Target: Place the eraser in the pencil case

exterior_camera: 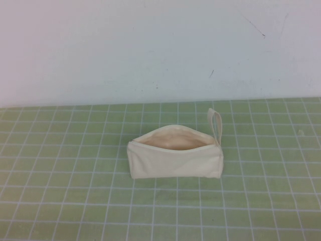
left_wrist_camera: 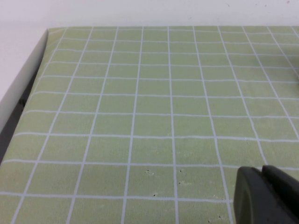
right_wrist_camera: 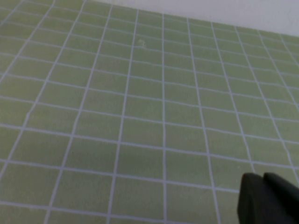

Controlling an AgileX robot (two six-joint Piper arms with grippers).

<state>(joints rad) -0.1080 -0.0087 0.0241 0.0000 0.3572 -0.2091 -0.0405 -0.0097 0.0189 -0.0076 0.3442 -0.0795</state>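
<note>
Two hands: both mine, neither shows in the high view, each only as a dark tip at the corner of its own wrist view.
Table: green mat with a white grid, running back to a white wall.
Pencil case: cream pouch lying near the middle of the table, long side toward me, zip mouth gaping along its top so the beige lining shows; its loop strap stands up at the end on my right.
Left hand: low over bare grid near the table's edge, two dark finger parts close side by side; I cannot tell whether it is shut or parted.
Right hand: low over bare grid, well away from the pouch, dark parts side by side as well; I cannot tell its state either.
Eraser: I cannot find it in any view; the pouch's inside is only partly visible.
</note>
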